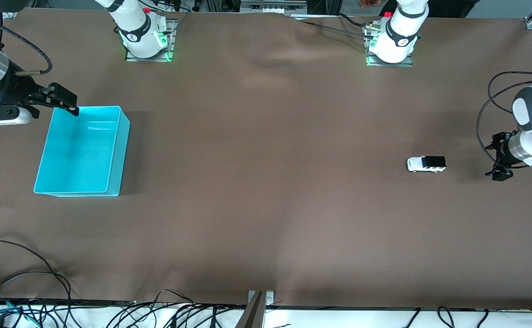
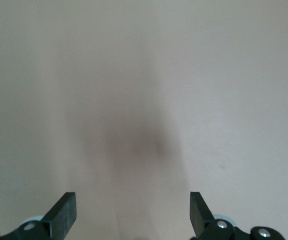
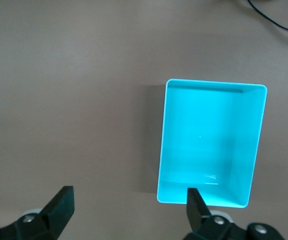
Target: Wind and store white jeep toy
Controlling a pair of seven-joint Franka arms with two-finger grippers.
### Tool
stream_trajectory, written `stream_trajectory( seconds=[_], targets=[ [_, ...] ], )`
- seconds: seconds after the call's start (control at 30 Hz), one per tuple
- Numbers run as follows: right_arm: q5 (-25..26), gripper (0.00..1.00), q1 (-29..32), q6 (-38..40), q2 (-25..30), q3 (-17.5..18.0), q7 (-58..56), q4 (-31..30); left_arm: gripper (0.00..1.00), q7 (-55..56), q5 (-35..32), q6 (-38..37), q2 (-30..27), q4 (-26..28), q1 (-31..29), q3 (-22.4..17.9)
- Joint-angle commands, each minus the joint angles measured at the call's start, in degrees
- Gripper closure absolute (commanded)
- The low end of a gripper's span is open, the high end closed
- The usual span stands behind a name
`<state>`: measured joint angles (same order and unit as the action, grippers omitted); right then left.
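Small white jeep toy with a black roof [image 1: 426, 164] stands alone on the brown table [image 1: 266, 205], both claws released and holding nothing.

The jeep sits on its wheels toward the left arm's end of the table, well apart from the rectangular turquoise plastic bin [image 1: 117, 150], which lies toward the right arm's end and has nothing in it. The left gripper [image 1: 498, 157] hangs near the jeep, closer to the table's edge at that end, its black fingers [image 2: 64, 212] spread wide over bare tabletop, touching nothing. The right gripper [image 1: 60, 101] hovers over the bin's corner farthest from the front camera, its fingers [image 3: 61, 205] likewise parted, with the bin's open interior [image 3: 211, 145] showing in the right wrist view.
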<state>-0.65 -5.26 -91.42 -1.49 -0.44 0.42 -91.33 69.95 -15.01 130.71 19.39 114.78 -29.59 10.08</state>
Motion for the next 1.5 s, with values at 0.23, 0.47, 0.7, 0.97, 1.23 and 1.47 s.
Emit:
stream_trajectory(
  seconds=[0.23,0.47,0.7,0.97,1.23,1.47],
  targets=[
    [-0.8,0.0,0.2,1.2,0.3,0.1,0.3,1.0,0.0,-15.6,1.3,-10.5,-5.7,-8.9,-0.1,4.9],
    [-0.8,0.0,0.2,1.2,0.3,0.1,0.2,1.0,0.0,-32.9,1.2,-16.9,-5.4,-16.8,0.2,7.1],
    [-0.8,0.0,0.2,1.2,0.3,0.0,0.2,1.0,0.0,-47.6,2.1,-22.1,-5.4,-22.2,0.4,8.0],
    [-0.7,0.0,0.2,1.2,0.3,-0.1,0.2,1.0,0.0,-61.6,6.0,-30.6,-5.2,-29.8,1.4,8.9],
    [-0.7,0.0,0.2,1.2,0.2,0.0,0.2,1.0,0.0,-63.2,5.9,-33.9,-4.9,-32.7,3.4,12.4],
    [-0.7,0.0,0.2,1.2,0.2,-0.1,0.2,1.0,0.0,-62.9,4.5,-33.9,-5.1,-32.7,7.5,13.2]
  ],
)
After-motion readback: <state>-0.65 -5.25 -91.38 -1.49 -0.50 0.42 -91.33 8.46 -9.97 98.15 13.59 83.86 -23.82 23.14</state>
